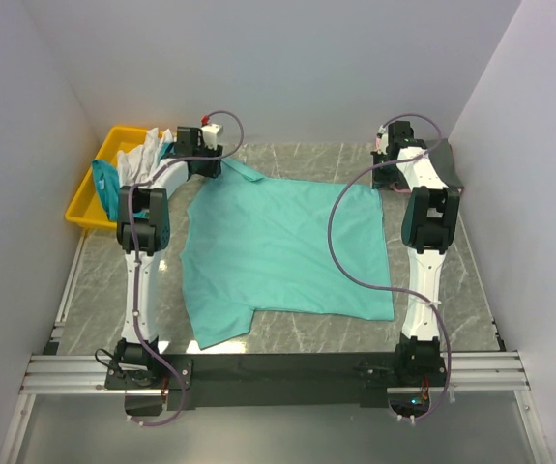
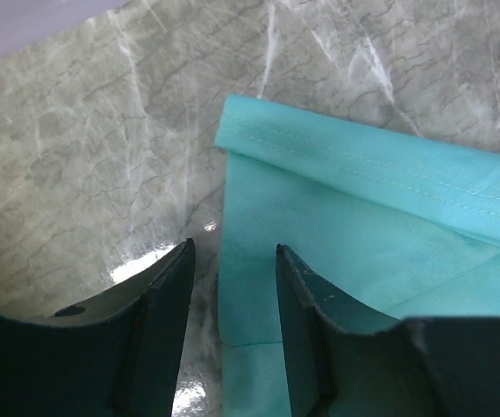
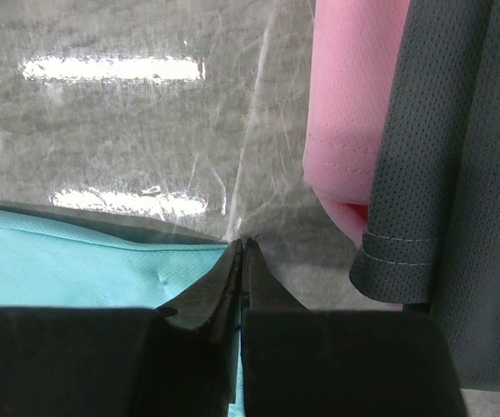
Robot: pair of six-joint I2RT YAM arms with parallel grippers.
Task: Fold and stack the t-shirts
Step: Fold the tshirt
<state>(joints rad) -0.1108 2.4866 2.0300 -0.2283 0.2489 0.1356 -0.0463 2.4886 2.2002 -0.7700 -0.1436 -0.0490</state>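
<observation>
At the shirt's far left corner, the left gripper [image 2: 232,252] hangs low with its dark jaws part-way apart. The side edge of the sea-green short-sleeved cloth t-shirt [image 1: 287,246] lies in the gap, unclamped. That shirt is spread flat across the middle of the grey marble-patterned table [image 1: 94,290]. At its far right corner the right gripper [image 3: 243,245] is pressed fully closed, pinching the hem. Just beyond lie a pink cloth shirt [image 3: 354,104] and a dark grey mesh shirt [image 3: 458,174]. A yellow plastic bin [image 1: 89,193] of clothes sits far left.
</observation>
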